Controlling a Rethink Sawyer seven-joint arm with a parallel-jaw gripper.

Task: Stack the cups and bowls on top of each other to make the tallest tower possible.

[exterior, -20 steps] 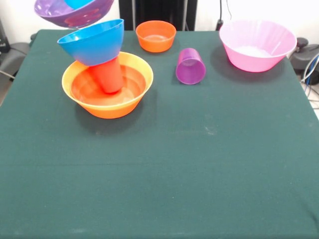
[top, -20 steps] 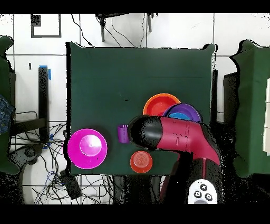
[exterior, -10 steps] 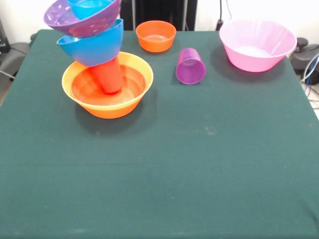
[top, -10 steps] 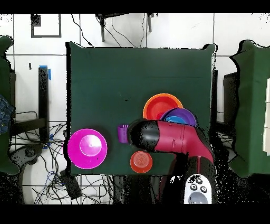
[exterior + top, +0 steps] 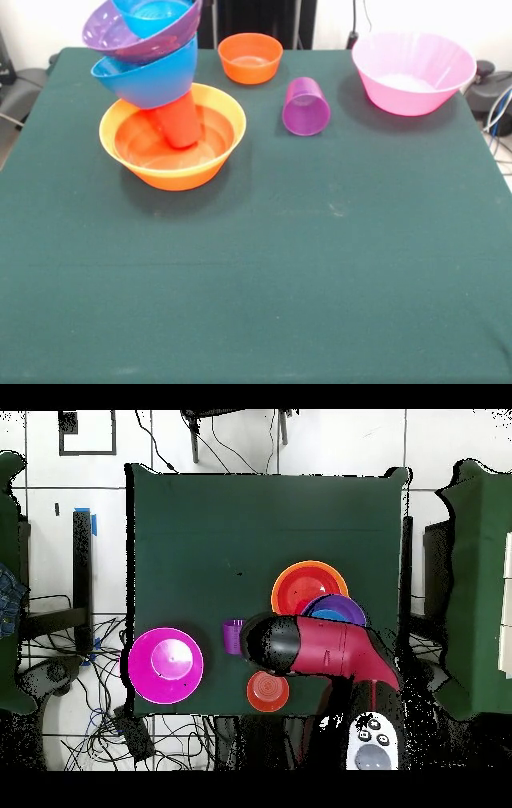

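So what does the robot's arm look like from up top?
From overhead, the arm is a thick, rounded tube, dark red along most of its length with a glossy black end cap. Near the base sits a pale grey panel with small dark buttons. Its gripper isn't visible in either view.

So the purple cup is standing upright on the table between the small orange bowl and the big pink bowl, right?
Not quite. The purple cup is lying on its side, its open mouth turned toward the camera, as the front view shows. The rest holds: it is on the table, between the small orange bowl and the big pink bowl.
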